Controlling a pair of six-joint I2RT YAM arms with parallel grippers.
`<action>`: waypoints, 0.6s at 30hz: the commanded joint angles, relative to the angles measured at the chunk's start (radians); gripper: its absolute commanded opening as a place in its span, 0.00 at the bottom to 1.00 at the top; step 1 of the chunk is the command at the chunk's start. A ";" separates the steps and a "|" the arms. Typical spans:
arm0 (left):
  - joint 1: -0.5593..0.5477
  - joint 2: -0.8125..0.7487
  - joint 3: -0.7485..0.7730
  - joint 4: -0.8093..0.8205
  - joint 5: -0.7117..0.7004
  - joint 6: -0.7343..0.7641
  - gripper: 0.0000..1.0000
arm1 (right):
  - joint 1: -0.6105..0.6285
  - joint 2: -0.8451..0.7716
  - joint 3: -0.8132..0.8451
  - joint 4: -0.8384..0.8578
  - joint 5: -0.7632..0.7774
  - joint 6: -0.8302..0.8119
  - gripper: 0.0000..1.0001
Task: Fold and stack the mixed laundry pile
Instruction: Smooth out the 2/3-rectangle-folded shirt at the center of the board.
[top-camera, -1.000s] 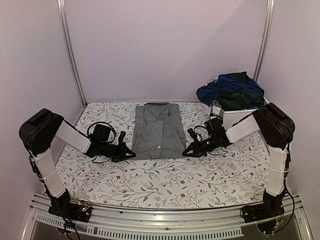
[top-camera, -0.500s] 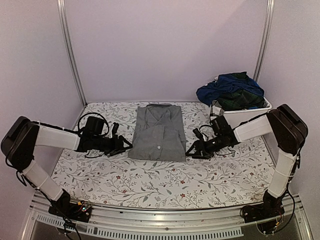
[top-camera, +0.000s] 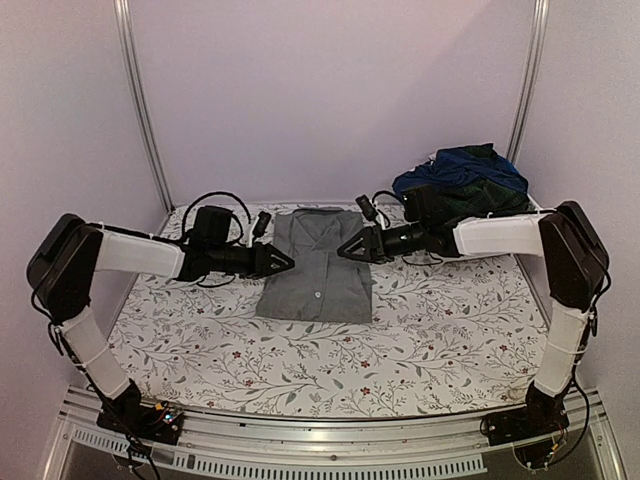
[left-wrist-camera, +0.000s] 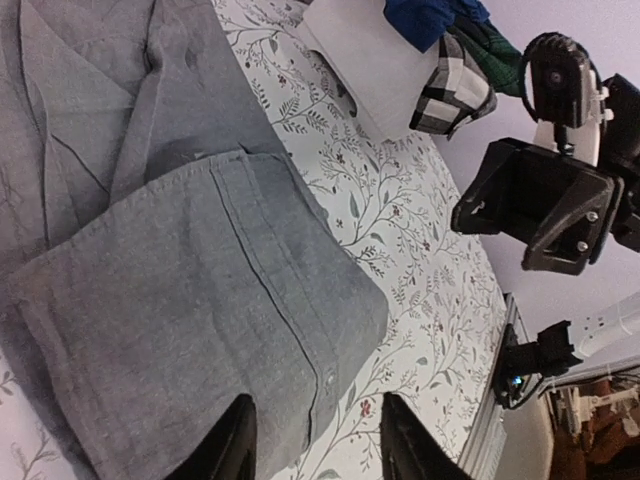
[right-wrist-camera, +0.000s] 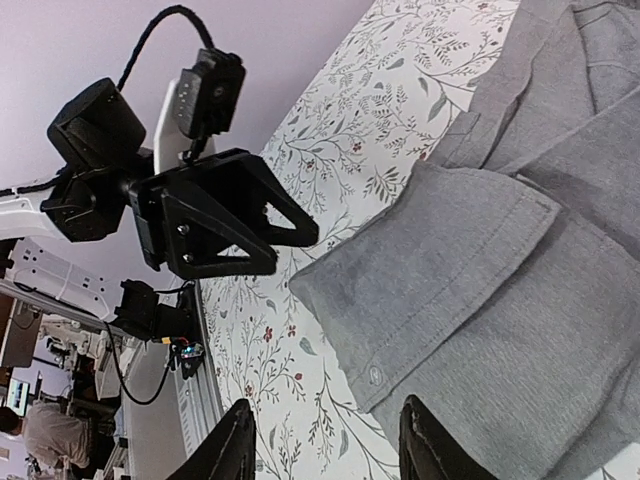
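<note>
A folded grey shirt (top-camera: 318, 265) with collar and buttons lies flat on the floral table cloth (top-camera: 330, 360); it fills the left wrist view (left-wrist-camera: 170, 280) and the right wrist view (right-wrist-camera: 500, 270). My left gripper (top-camera: 288, 262) is open and hovers over the shirt's left edge. My right gripper (top-camera: 343, 252) is open and hovers over its right upper part. The two grippers face each other, apart. A navy blue garment (top-camera: 455, 170) and a dark green plaid one (top-camera: 480, 200) lie heaped in the white bin (top-camera: 470, 232) at the back right.
Metal frame posts (top-camera: 140, 110) stand at the back corners against the pale walls. The table's near edge carries an aluminium rail (top-camera: 320, 440). The right arm (left-wrist-camera: 540, 200) shows in the left wrist view, the left arm (right-wrist-camera: 200, 210) in the right wrist view.
Both grippers rose from the table beside the shirt and moved inward and toward the back, and now hover over the shirt's upper half. The shirt has shifted slightly.
</note>
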 joint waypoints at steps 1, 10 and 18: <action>-0.030 0.150 0.022 0.141 0.133 -0.035 0.36 | 0.063 0.143 0.050 0.101 -0.070 0.082 0.46; 0.006 0.370 0.028 0.216 0.086 -0.105 0.33 | 0.017 0.459 0.111 0.174 -0.058 0.117 0.39; 0.012 0.290 -0.145 0.273 0.067 -0.106 0.40 | -0.006 0.416 -0.085 0.147 -0.010 0.066 0.36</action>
